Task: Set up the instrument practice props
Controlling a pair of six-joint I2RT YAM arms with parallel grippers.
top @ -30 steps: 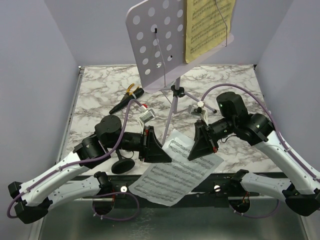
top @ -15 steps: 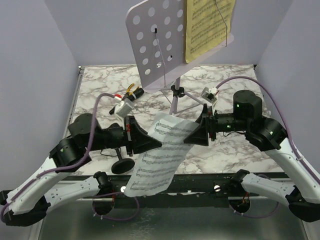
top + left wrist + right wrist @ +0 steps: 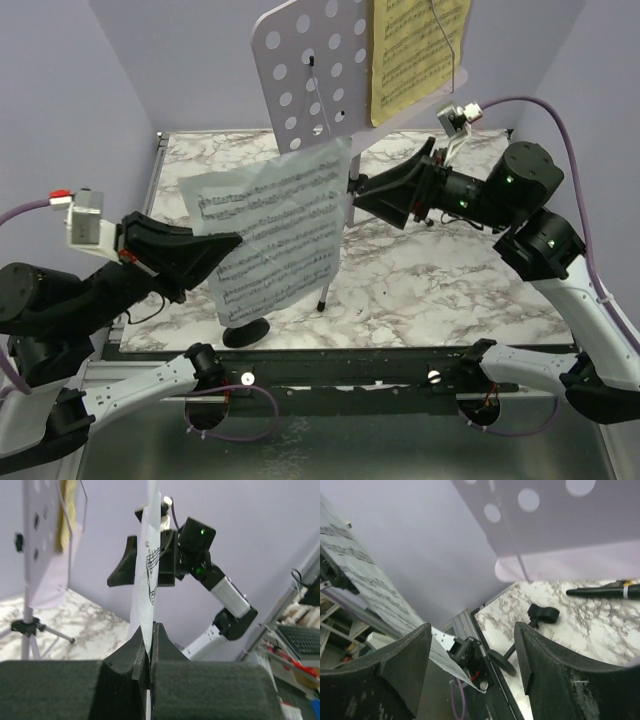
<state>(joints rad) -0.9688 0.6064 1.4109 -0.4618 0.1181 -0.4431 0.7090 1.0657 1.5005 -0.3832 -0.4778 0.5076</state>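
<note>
My left gripper (image 3: 222, 247) is shut on the left edge of a white sheet-music page (image 3: 272, 232), holding it upright in the air in front of the lilac music stand (image 3: 305, 75). In the left wrist view the page (image 3: 150, 565) stands edge-on, pinched between the pads (image 3: 142, 647). A yellow page (image 3: 415, 50) rests on the stand's desk. My right gripper (image 3: 362, 193) is open and empty, just right of the white page beside the stand's pole. The black microphone (image 3: 605, 590) lies on the table. The short mic stand (image 3: 540, 615) lies tipped over, and its round base (image 3: 245, 333) shows under the page.
The stand's thin tripod leg (image 3: 327, 290) reaches down to the marbled table (image 3: 450, 290). Lilac walls close in both sides and the back. A metal rail (image 3: 350, 362) runs along the near edge.
The left gripper has lifted the white page higher and swung it up and left. The right gripper has let go of the page, opened, and risen toward the stand.
</note>
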